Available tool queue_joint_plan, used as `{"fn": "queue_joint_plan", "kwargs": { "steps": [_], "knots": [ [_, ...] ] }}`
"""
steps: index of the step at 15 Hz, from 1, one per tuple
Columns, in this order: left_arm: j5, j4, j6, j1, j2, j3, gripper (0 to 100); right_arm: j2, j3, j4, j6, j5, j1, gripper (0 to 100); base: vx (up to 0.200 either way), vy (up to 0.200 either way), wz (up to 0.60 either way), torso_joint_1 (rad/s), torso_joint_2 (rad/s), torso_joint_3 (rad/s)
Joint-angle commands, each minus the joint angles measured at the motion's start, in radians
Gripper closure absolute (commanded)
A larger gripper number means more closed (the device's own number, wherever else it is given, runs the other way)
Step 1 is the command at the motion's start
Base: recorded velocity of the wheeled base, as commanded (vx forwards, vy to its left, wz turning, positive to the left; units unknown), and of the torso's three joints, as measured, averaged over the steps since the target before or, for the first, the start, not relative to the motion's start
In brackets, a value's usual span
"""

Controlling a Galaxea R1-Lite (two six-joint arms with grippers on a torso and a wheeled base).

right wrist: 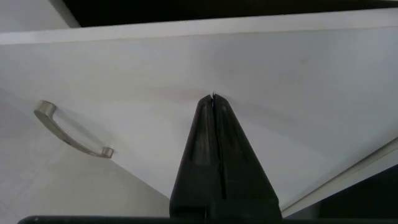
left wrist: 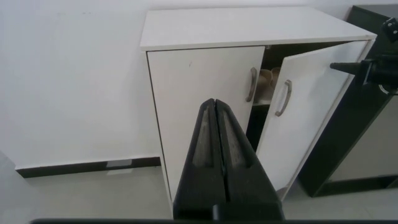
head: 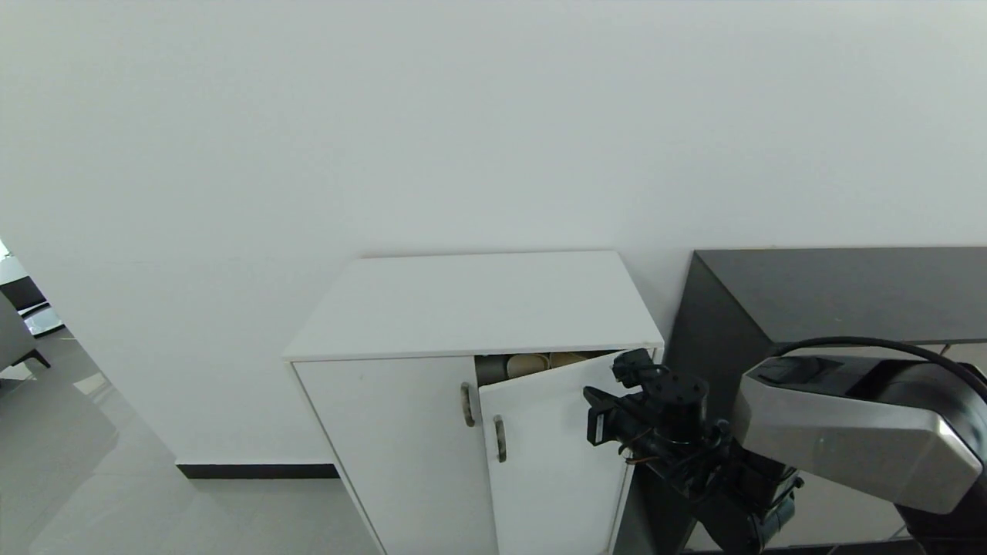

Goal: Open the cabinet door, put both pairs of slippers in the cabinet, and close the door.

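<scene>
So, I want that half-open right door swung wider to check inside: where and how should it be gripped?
Take the vertical bar handle on the right door, coming from the front, jaws spanning it sideways. It stands off the panel with a gap behind, by the free edge.

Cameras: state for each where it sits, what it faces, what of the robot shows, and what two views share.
Head view: on the head, facing forward and down at the cabinet; right arm and right gripper show by the ajar right door.
Left wrist view: on the left wrist, facing the cabinet's front past the shut left gripper.
Right wrist view: on the right wrist, close to that door's face past the shut right gripper.
Shared: both wrist views show the right door's handle.
</scene>
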Motion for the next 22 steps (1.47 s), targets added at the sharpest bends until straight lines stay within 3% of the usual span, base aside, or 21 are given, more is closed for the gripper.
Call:
{"fn": "queue_joint_plan", "kwargs": {
  "steps": [1, 22],
  "knots": [
    [0.0, 0.0, 0.0, 0.001, 0.001, 0.0, 100, 0.002, -0.016, -0.001, 0.0, 0.0, -0.009, 100, 0.0, 0.0, 0.0, 0.0, 0.0, 0.0],
    [0.0, 0.0, 0.0, 0.001, 0.001, 0.0, 100, 0.049, -0.086, 0.012, -0.002, -0.003, -0.049, 100, 0.0, 0.0, 0.0, 0.0, 0.0, 0.0]
  ]
}}
